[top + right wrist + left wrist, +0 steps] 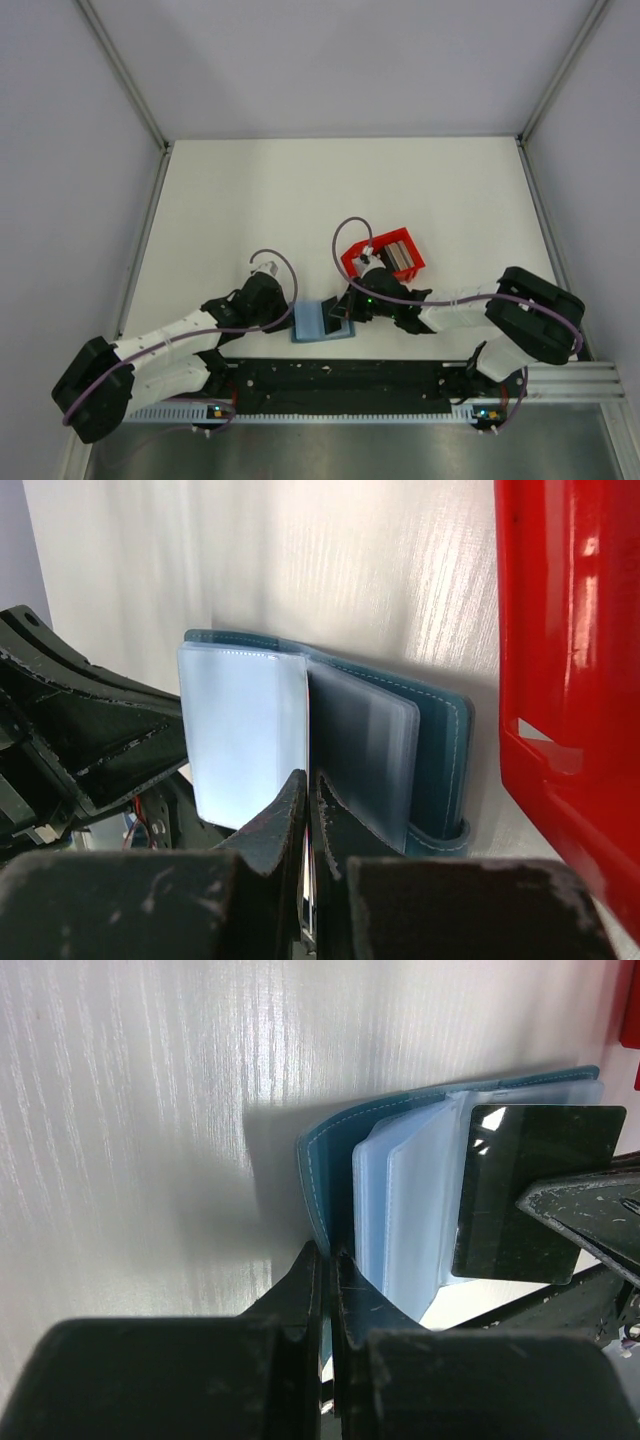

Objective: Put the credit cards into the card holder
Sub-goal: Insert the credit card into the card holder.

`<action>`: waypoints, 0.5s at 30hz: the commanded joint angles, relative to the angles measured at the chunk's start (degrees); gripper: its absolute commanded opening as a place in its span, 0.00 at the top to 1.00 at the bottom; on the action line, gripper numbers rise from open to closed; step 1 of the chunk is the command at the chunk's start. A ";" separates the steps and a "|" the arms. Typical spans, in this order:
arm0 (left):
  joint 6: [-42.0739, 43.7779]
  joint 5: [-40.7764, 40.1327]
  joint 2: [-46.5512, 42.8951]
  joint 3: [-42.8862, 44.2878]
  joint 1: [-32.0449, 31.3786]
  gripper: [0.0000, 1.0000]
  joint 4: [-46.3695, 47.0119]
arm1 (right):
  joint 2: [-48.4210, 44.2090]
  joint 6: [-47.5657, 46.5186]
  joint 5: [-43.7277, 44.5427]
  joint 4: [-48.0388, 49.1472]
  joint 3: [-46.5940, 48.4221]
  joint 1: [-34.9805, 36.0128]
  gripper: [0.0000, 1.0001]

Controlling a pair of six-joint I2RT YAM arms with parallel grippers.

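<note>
1. The left gripper (pixel 326 1270) was closed as far as it would go, its two black fingers pinching the stitched outer edge of the small teal-blue folding card holder (pixel 322 1175).
2. The right gripper (pixel 308 805) was likewise pressed shut, gripping a thin, glossy black card (pixel 530 1190) that showed only edge-on between its fingers in the right wrist view.
3. That black card hung over the open card holder with its flat face turned towards the left wrist camera. The middle of one edge was covered by a right finger. Its long axis could not be told, because it looked nearly square from that angle.
4. The card holder lay open on the white table (pixel 130 1110), just beside the red open-topped plastic tray (pixel 560 680), on the side of the tray nearer the arm bases and to its left, with a narrow strip of table between them.
5. Seen from above, the opened card holder's long axis ran left to right, and its fold pointed away from the bases.
6. Clear plastic sleeves (pixel 245 730) fanned up from the fold. The leaf farther from the red tray stood nearly upright, and the leaves nearer the tray leaned towards it.
7. More credit cards (pixel 400 255), greyish, lay inside the red tray.
</note>
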 commanded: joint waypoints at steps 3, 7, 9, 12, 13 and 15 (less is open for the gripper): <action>0.71 -1.82 1.23 -1.91 -0.13 1.00 -2.08 | 1.54 0.56 -0.46 4.69 -0.81 -0.57 1.00; 0.63 -1.82 1.23 -2.00 -0.13 1.00 -1.91 | 4.17 0.82 -2.04 6.10 -0.11 -0.48 1.00; 0.80 -1.73 1.32 -2.00 -0.13 1.00 -1.82 | 4.97 1.17 -2.48 7.33 -0.54 -0.48 1.00; 0.80 -1.64 1.58 -2.00 -0.13 1.00 -1.73 | 5.76 1.18 -2.75 7.60 -0.81 -0.39 1.00; 0.80 -1.73 1.67 -2.00 -0.13 1.00 -1.64 | 5.85 1.09 -2.92 7.86 -1.16 -0.30 1.00; 0.80 -1.73 1.67 -2.00 -0.13 1.00 -1.47 | 6.11 1.17 -2.66 7.78 -1.34 -0.30 1.00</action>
